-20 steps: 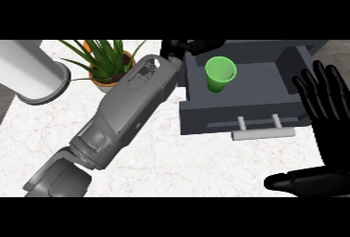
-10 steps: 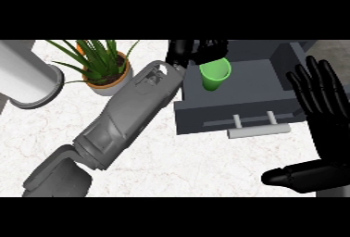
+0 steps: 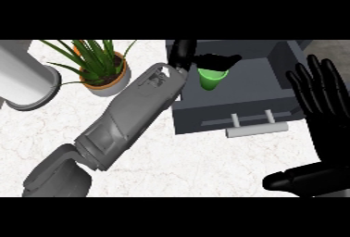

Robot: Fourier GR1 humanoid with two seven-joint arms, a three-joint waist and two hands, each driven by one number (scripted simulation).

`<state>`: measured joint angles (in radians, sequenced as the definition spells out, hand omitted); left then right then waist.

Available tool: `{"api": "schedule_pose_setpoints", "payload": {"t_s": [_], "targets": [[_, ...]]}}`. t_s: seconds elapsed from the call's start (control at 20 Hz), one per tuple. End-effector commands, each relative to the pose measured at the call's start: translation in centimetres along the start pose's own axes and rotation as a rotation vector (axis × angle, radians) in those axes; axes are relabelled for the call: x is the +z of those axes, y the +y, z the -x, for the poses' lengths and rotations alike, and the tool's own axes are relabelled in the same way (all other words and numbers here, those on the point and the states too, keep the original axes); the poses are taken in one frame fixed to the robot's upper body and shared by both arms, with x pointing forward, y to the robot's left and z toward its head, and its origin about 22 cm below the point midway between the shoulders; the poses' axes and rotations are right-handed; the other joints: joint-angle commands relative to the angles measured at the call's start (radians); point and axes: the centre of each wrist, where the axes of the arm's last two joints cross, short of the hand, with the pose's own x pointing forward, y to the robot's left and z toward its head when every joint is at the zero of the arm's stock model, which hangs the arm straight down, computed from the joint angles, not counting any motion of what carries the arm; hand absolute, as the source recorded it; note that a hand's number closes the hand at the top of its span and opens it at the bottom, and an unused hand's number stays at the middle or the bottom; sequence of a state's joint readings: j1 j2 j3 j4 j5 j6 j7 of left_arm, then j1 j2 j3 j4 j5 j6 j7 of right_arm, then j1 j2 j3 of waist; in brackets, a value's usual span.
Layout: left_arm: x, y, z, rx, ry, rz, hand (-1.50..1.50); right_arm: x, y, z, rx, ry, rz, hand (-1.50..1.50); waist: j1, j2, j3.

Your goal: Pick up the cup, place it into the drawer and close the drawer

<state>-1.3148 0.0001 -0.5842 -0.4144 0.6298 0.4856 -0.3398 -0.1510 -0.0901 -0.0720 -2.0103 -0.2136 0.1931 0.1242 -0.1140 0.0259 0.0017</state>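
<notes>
1. Nearest, at 4–5 o'clock: right hand, fingers straight and spread, thumb out to the side, holding nothing. It's resting by the right edge, just beside the drawer front.

2. Left forearm runs from 7 o'clock up toward 12, crossing the marble counter diagonally.

3. Drawer handle — pale bar on two posts, approx centre-right, facing the robot. Drawer is pulled out, dark grey, open on top.

4. Cup, green, sits upright inside the drawer at its back-left part, approx 12–1 o'clock.

5. Left hand is right at the cup; fingers arch over the rim and partly cover it. Can't tell if they pinch it or just hang above it.

6. Progress, my read: pick-up and carry look done, cup is inside the drawer. Left: let go w/o tipping it, pull the arm clear, then push the drawer shut.

7. In the way: the left forearm lies along the drawer's left corner, so it must clear out before closing. The right hand is near the handle, prob the handier one for the push.

8. Farther off: potted plant at 10–11 o'clock, beside the forearm — leaves near the arm's path back. White cylinder at 9 o'clock, well apart.
</notes>
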Motion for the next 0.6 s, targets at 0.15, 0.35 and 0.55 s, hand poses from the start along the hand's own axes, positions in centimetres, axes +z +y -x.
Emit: {"api": "schedule_pose_setpoints", "payload": {"t_s": [0.15,0.35,0.55], "targets": [[-0.3,-0.8,-2.2,0.168,-0.091,0.011,-1.5,-0.2,0.6,-0.4,-0.047,0.007,-0.02,-1.5,0.038,-0.009,-0.001],[-0.2,0.1,-1.1,0.267,-0.145,-0.001,-1.5,0.5,-1.3,-0.1,-0.06,0.022,-0.024,-1.5,0.069,-0.014,-0.001],[-0.4,0.1,-2.2,0.33,-0.08,-0.016,-1.5,0.8,-2.4,-0.9,-0.036,0.02,-0.048,1.5,0.097,-0.024,-0.001]]}}
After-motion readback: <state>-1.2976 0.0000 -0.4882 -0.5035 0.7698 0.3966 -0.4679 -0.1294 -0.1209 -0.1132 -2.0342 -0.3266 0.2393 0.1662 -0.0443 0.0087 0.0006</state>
